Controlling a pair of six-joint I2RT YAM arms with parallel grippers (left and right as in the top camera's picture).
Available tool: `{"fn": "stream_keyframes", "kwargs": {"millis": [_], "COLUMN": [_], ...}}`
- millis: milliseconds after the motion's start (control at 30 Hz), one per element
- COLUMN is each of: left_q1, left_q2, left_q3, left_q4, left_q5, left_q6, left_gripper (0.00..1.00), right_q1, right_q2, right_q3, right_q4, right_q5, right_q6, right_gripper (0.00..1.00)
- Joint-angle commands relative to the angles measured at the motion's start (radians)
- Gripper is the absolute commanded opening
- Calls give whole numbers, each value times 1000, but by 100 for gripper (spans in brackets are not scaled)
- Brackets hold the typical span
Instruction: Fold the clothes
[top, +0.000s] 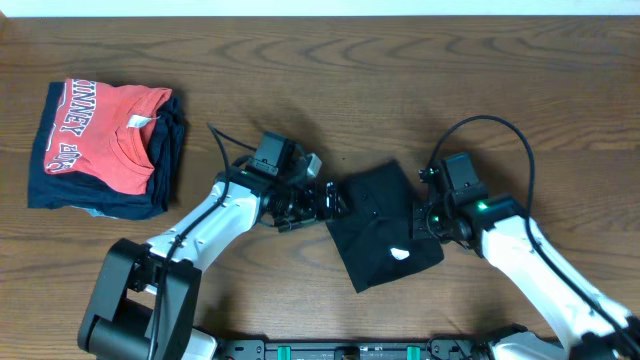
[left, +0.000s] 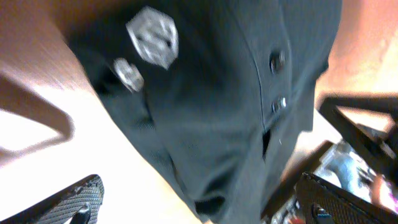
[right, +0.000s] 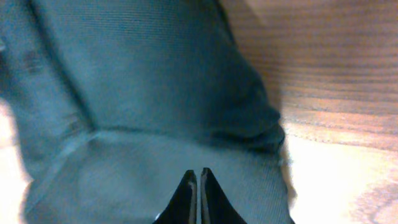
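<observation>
Two grippers sit at the black T-shirt (top: 380, 215), which lies folded small in the middle of the table (top: 330, 70), between them. The left gripper (top: 322, 200) is at its left edge, jaws wide apart, holding nothing. The right gripper (right: 199, 179) has its jaws pressed together over the cloth near the right edge. The fold looks nearly done. Now lift away slowly and straight, so no finger pulls the soft cloth loose.

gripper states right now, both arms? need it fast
Left gripper: open, jaws wide apart at the black T-shirt's edge, gripping nothing.
Right gripper: shut, tips over the black T-shirt; cannot tell whether fabric is pinched.
</observation>
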Motion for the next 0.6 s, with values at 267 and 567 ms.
{"fn": "stream_keyframes", "kwargs": {"millis": [267,567], "left_q1": [-90,-182], "left_q2": [-13,39], "left_q3": [-156,-220], "left_q4": [106,380], "left_q5": [-64,-138], "left_q6": [-261,-516], "left_gripper": [98,98], "right_q1": [2,2], "right_q2": [200,196], "right_q3": [-18,-18], "right_q4": [50,53], "right_q5": [-3,-8], "right_q6": [79,79], "right_gripper": [1,1]}}
